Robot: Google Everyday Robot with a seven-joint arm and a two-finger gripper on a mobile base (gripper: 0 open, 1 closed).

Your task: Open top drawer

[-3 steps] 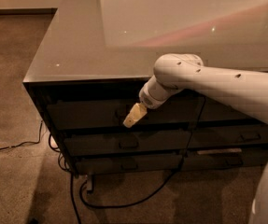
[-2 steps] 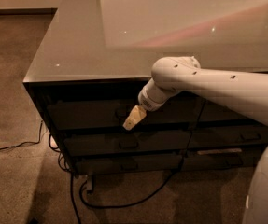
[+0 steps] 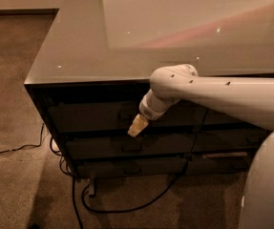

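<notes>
Reaching step: the gripper [image 3: 137,126], its state impossible to tell, sits at the lower edge of the closed top drawer [image 3: 86,117] beneath the cabinet top's [image 3: 79,56] front edge, just below its handle [image 3: 125,114]; next it likely must catch that handle and pull outward.

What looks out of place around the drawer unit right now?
Nothing looks damaged or spilled. The wide dark grey top drawer appears shut, with the pale gripper in front of its lower edge, just below the handle. The only untidy thing is the loose black cables trailing across the floor beneath the unit.
</notes>
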